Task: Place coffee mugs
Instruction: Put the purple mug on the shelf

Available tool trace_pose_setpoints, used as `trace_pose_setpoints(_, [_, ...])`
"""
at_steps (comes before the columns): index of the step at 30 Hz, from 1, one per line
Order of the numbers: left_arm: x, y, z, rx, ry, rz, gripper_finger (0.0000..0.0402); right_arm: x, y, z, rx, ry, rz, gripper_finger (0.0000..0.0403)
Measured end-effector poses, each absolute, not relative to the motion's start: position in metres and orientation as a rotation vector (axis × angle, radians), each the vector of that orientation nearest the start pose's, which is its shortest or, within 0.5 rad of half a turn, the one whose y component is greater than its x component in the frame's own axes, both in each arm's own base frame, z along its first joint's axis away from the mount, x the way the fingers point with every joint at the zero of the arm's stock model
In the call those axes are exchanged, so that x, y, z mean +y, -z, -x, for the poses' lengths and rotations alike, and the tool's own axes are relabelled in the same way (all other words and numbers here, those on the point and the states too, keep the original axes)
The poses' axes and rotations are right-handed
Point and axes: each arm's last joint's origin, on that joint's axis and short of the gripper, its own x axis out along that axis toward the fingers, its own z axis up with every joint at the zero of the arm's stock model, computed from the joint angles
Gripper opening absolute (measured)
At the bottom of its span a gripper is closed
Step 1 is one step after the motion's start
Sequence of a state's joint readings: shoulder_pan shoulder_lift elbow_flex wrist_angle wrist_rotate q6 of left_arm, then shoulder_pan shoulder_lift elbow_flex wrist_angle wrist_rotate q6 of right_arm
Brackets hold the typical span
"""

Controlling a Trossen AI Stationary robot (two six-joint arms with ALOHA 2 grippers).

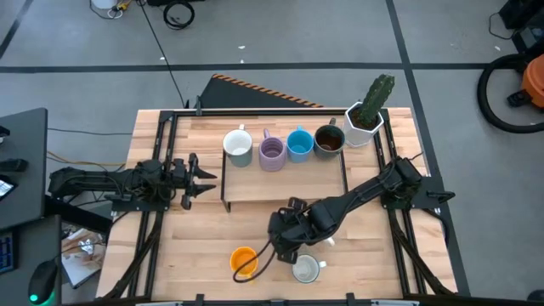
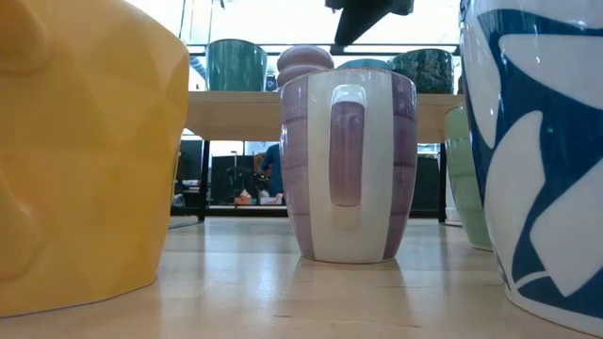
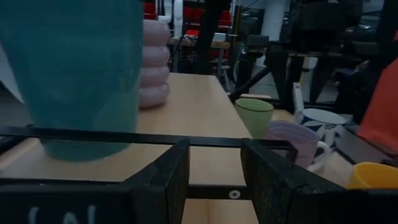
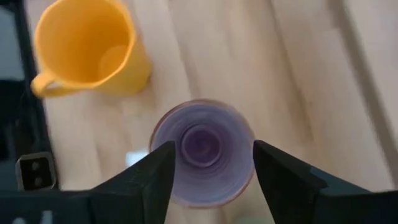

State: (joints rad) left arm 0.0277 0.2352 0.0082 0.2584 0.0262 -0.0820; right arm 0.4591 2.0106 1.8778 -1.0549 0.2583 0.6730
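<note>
A purple striped mug (image 4: 200,132) stands upright on the table near its front, its handle (image 2: 346,151) turned to the near edge. My right gripper (image 4: 214,149) hangs just above it, pointing steeply down, open, one finger over each side of the rim, touching nothing. An orange mug (image 1: 244,259) and a white mug with blue marks (image 1: 306,269) stand close by, a green mug (image 3: 254,115) behind them. On the raised rack (image 1: 285,183) stand a teal-and-white mug (image 1: 238,146), a lavender mug (image 1: 272,153), a blue mug (image 1: 299,144) and a dark brown mug (image 1: 328,140). My left gripper (image 1: 200,178) waits open at the rack's left end.
A white faceted planter with a cactus (image 1: 367,115) stands at the rack's far right end. The rack's black frame bars (image 3: 124,137) run close in front of my left fingers. Bare table lies between the rack's near edge and the front mugs.
</note>
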Motion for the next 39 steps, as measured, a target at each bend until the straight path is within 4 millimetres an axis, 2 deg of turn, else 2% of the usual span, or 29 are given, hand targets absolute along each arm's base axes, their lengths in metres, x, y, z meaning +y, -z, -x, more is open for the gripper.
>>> trace_pose_setpoints(8, [0.005, -0.171, -0.112, -0.032, -0.085, 0.033, 0.0149, 0.18, -0.273, -0.381, 1.081, 0.285, -0.196, 0.0234])
trace_pose_setpoints(12, [0.006, -0.172, -0.112, -0.036, -0.117, 0.032, 0.0149, 0.181, -0.263, -0.384, 1.106, 0.298, -0.184, 0.0233])
trace_pose_setpoints(20, [0.006, -0.172, -0.112, -0.042, -0.123, 0.03, 0.0149, 0.19, -0.248, -0.393, 1.125, 0.22, -0.2, 0.0233])
trace_pose_setpoints(25, [0.006, -0.171, -0.112, -0.031, -0.124, 0.041, 0.0149, 0.195, -0.249, -0.398, 1.093, 0.16, -0.25, 0.0233])
trace_pose_setpoints(35, [0.006, -0.17, -0.112, -0.019, -0.124, 0.063, 0.0149, 0.205, -0.241, -0.392, 1.108, 0.153, -0.253, 0.0231])
trace_pose_setpoints(39, [0.006, -0.17, -0.112, -0.019, -0.124, 0.063, 0.0149, 0.205, -0.226, -0.386, 1.16, 0.159, -0.231, 0.0224])
